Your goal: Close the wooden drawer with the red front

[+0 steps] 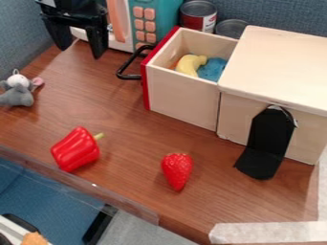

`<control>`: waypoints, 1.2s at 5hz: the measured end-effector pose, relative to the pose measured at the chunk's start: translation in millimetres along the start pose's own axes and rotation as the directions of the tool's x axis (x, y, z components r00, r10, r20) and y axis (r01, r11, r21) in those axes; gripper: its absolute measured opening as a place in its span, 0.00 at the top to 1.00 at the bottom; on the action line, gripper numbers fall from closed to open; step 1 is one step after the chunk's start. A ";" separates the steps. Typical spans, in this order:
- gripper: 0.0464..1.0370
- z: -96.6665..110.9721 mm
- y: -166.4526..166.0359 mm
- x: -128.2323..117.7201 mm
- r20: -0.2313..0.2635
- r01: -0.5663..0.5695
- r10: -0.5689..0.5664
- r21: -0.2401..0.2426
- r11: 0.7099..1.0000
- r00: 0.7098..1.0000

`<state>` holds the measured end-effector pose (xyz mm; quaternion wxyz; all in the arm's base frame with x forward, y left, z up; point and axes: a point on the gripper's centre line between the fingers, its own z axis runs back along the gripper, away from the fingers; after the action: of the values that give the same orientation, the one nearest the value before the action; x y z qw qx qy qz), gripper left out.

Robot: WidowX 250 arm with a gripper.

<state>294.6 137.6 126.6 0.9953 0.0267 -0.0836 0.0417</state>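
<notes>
My black gripper [80, 42] hangs at the upper left in front of the toy microwave, its two fingers apart with nothing between them. To its right, a wooden drawer [182, 98] with a red front and black handle [129, 67] is pulled out of a wooden box [281, 67]. A yellow banana-like toy [189, 65] and a blue item [212, 70] lie inside the drawer. On the table lie a red toy pepper [76, 150] at the lower left and a red strawberry [177, 170] in front of the drawer. A grey mouse plush [18, 90] sits at the left edge.
The teal and white microwave [155, 21] and two cans, one red [197, 15] and one plain [231, 28], stand at the back. A black bracket [268, 142] rests against the box front. A clear strip [83, 184] edges the table [121, 124].
</notes>
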 end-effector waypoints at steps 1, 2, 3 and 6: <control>0.04 -8.9 -1.1 -0.9 -0.024 -0.011 0.011 -0.015 1.000 1.000; 0.04 -26.4 -5.4 19.7 -0.028 -0.079 0.077 -0.054 0.995 0.997; 0.04 -43.9 -6.5 45.1 -0.034 -0.120 0.118 -0.050 0.992 0.992; 0.06 -93.1 -3.3 76.5 -0.089 -0.182 0.177 -0.053 0.982 0.980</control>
<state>385.3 145.9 47.6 0.9905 -0.0132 -0.0448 0.1297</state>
